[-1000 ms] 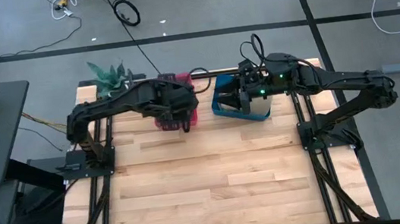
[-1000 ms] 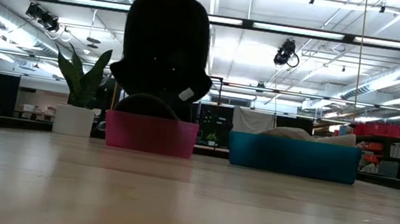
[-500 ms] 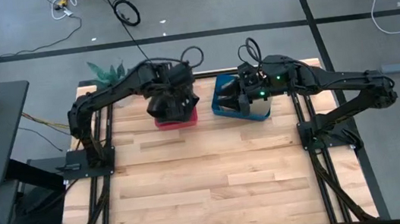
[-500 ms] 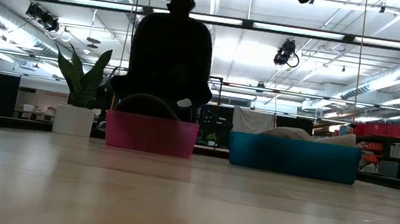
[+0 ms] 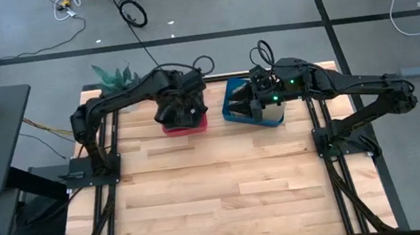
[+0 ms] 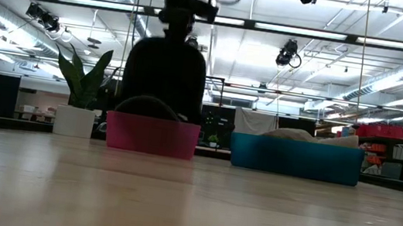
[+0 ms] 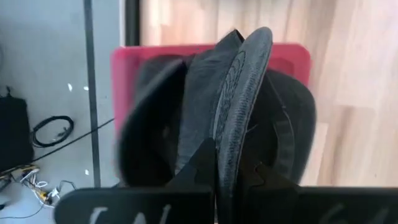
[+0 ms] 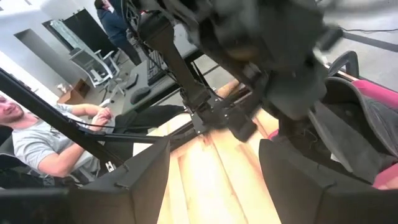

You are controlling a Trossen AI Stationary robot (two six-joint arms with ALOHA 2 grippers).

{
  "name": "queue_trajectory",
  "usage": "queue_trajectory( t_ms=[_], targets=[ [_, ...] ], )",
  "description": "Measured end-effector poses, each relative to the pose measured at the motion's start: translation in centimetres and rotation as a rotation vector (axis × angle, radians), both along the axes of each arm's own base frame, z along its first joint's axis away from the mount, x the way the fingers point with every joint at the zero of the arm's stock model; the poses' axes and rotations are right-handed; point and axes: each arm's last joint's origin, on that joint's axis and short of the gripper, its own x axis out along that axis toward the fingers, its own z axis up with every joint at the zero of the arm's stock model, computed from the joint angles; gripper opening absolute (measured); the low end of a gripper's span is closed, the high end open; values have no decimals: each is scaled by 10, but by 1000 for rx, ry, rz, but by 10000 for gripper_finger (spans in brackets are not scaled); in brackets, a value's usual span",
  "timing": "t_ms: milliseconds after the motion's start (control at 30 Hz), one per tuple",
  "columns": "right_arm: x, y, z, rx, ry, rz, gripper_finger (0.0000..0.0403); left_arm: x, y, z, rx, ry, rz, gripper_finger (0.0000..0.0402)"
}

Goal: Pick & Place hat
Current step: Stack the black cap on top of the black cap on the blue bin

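A black hat (image 7: 249, 99) hangs edge-on below my left gripper (image 7: 217, 171), which is shut on it above the pink bin (image 7: 292, 56) at the table's far edge. In the low view the black hat (image 6: 166, 73) is a dark shape dropping behind the pink bin's wall (image 6: 152, 135). From above, my left gripper (image 5: 181, 109) covers the pink bin (image 5: 199, 124). My right gripper (image 8: 214, 162) is open and hovers over the blue bin (image 5: 234, 114). Something grey (image 6: 292, 133) lies in the blue bin (image 6: 295, 158). My left gripper pinches the hat's curved brim (image 7: 239, 124) between its two fingers (image 7: 199, 165), coming from above and pointing down. The hat hangs below the fingers over the pink bin. Whether its lower end rests in the bin, I cannot tell.
A potted plant (image 5: 113, 79) stands at the far left corner, beside the pink bin. The wooden table (image 5: 219, 189) stretches bare toward its near edge. In the right wrist view a seated person (image 8: 31, 143) and a standing person (image 8: 115, 25) show beyond the table.
My left arm has raised its elbow and turned its wrist, carrying the gripper a little toward the far edge over the pink bin. The hat has turned with it and now shows narrower in the low view. My right arm has kept still.
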Motion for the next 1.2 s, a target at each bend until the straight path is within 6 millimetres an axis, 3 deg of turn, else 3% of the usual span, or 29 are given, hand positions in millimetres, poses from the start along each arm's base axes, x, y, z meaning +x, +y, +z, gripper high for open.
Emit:
queue_trajectory(
  t_ms=[133,300,500,800,933,1200],
  targets=[
    [0,0,0,-5,3,-12,249,4,3,-28,29,0,-29,10],
    [0,0,0,-6,4,-14,249,2,4,-47,67,-80,-28,10],
    [0,0,0,12,3,-20,249,-4,8,-50,97,-117,-8,10],
    [0,-2,0,-2,1,-70,249,-20,33,-52,34,-78,60,10],
    [0,-2,0,-2,2,-70,249,-23,40,-53,-9,-80,26,10],
    [-1,-5,0,-3,4,-83,249,-12,52,-77,-11,7,-118,10]
  ],
)
